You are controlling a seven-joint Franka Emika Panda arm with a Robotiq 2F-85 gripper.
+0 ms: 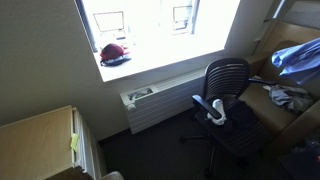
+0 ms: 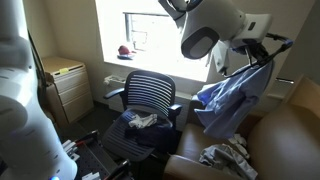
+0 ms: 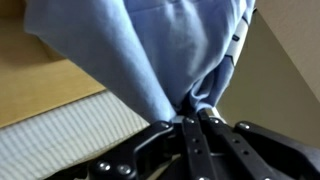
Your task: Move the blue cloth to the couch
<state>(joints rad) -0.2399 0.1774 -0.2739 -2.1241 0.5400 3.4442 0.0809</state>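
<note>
The blue cloth hangs lifted at the right edge in an exterior view, droops in soft folds right of centre above the padded tan couch in an exterior view, not yet released, and in the wrist view sits bunched between jaws clamped on it

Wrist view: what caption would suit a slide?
The pincer, clamped shut, holds a bunched fold of the blue cloth.
</note>
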